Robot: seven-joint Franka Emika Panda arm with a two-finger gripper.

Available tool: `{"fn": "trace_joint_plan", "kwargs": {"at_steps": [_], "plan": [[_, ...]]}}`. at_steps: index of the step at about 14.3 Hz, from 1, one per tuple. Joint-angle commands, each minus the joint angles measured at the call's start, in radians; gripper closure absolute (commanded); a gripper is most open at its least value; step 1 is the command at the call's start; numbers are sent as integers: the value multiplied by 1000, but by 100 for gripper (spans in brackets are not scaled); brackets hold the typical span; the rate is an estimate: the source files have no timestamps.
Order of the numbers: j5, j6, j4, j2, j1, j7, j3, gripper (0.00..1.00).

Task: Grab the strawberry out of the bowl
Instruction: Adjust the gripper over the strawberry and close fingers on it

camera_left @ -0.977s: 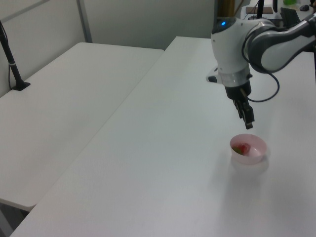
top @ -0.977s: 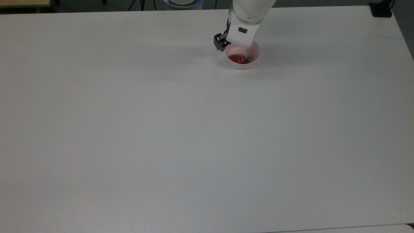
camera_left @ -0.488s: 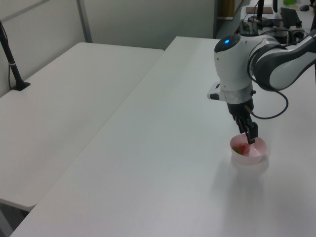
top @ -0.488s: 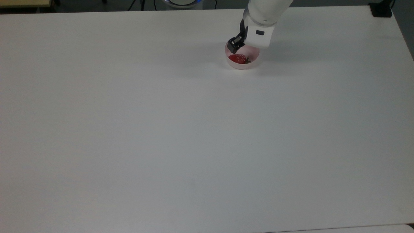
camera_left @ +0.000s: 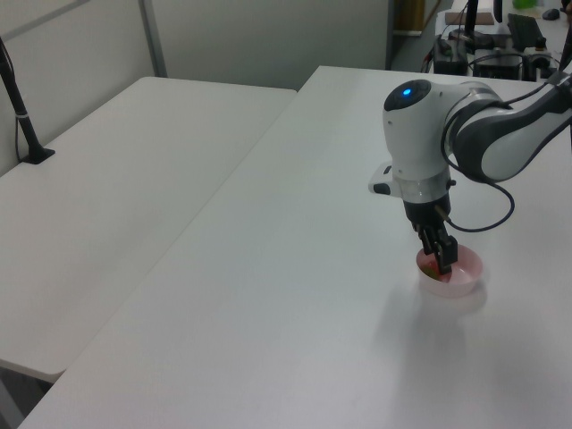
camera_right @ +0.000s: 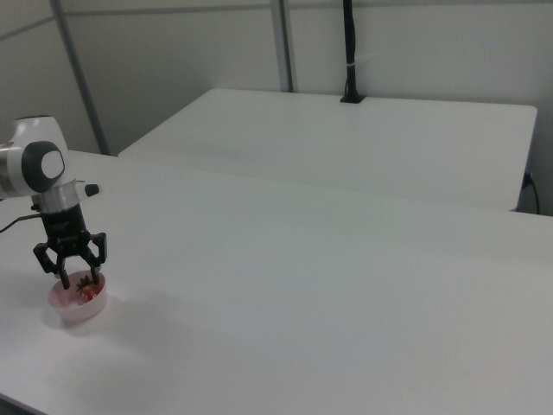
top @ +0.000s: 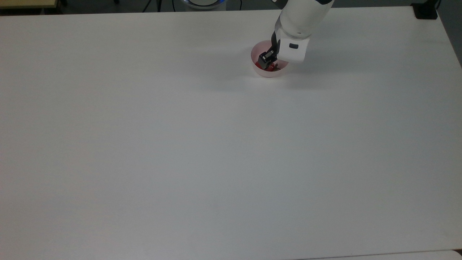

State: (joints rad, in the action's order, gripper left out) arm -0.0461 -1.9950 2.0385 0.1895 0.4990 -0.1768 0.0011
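Note:
The pale pink bowl (top: 267,74) stands near the far edge of the white table, right of centre in the top view. A red strawberry (top: 269,68) lies inside it, partly covered by my black fingers. My gripper (top: 271,62) reaches down into the bowl. In the right view the gripper (camera_right: 79,275) is open, one finger on each side of the strawberry (camera_right: 87,294), with the fingertips at about the height of the bowl's (camera_right: 78,311) rim. In the left view the gripper (camera_left: 442,260) hides most of the fruit inside the bowl (camera_left: 466,279).
A black block (top: 426,11) sits on the table's far right corner in the top view. A second white table (camera_left: 125,188) stands alongside, with a black post (camera_left: 18,98) on it. Cables and equipment (camera_left: 500,45) stand behind the arm.
The gripper has moved from above the bowl's far-left rim, in the top view, down into the bowl, and now covers part of the strawberry. Bowl and strawberry have not shifted.

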Motion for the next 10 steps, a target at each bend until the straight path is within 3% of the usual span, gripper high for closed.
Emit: {"fn": "trace_joint_plan", "kwargs": {"at_steps": [1,7,8,10], "plan": [[-18,-37,15,11,19,-15,-7,38],[-75,-89,64,10,18,-29,-7,38],[-86,-97,74,10,19,-27,-7,42],[-89,-96,74,10,19,-27,-7,66]]}}
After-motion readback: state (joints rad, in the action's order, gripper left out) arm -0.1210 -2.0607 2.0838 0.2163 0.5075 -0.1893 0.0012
